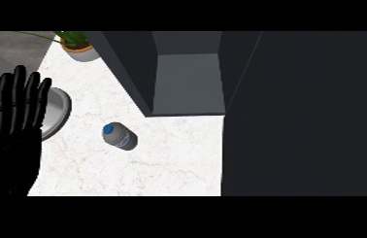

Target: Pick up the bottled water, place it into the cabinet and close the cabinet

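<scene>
Left hand (22, 120) shows at the view's left edge, black, palm flat, fingers straight, spread a little apart and pointing toward the far side. It holds nothing and rests over the counter's left edge. Right hand does not show.

Counter (172, 159): white marble top with faint veining. Bottled water (118, 136) stands on it in the middle of the visible top, seen from above: blue cap, pale body, a band round the body that may be a label; no writing can be read on it. The bottle is well apart from the left hand's fingers, off to their right, touching nothing but the counter.

A grey round bowl or basin (58, 110) lies at the counter's left edge, partly hidden behind the fingers.

Farther on, the cabinet (188, 81) stands open, dark walls, grey inner floor, just beyond the bottle. A large dark panel (294, 115), likely its door, fills the right side.

At the far left corner, a potted plant (77, 48) in an orange-rimmed pot.
</scene>
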Controlling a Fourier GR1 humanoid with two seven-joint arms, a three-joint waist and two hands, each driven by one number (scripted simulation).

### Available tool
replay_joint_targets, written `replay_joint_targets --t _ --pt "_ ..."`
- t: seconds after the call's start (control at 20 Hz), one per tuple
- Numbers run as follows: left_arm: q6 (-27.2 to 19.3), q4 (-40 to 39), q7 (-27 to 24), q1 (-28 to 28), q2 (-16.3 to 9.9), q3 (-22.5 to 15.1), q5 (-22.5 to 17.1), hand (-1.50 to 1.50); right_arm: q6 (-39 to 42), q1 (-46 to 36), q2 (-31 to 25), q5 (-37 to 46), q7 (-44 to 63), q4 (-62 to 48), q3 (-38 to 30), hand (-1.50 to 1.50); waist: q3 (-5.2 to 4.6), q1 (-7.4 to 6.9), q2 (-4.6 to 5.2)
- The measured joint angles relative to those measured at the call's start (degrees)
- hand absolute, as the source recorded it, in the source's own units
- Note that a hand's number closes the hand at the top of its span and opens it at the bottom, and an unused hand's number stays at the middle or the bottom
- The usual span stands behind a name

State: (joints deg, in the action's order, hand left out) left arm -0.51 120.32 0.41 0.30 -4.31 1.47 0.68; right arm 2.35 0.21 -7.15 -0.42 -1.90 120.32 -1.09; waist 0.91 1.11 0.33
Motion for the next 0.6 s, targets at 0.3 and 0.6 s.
replay_joint_targets --t 0.3,0.6 --pt "3.5 -3.8 -1.2 -4.3 -1.8 1.7 -3.8 -1.5 0.0 6.2 1.4 -2.0 1.2 5.2 -1.2 -1.5 -0.72 -0.43 -0.3" --pt "5.0 -2.9 6.5 -2.5 -0.5 1.8 -12.3 -1.5 6.2 13.9 1.4 -7.9 6.6 11.9 7.0 -1.5 -0.87 -0.62 -0.53"
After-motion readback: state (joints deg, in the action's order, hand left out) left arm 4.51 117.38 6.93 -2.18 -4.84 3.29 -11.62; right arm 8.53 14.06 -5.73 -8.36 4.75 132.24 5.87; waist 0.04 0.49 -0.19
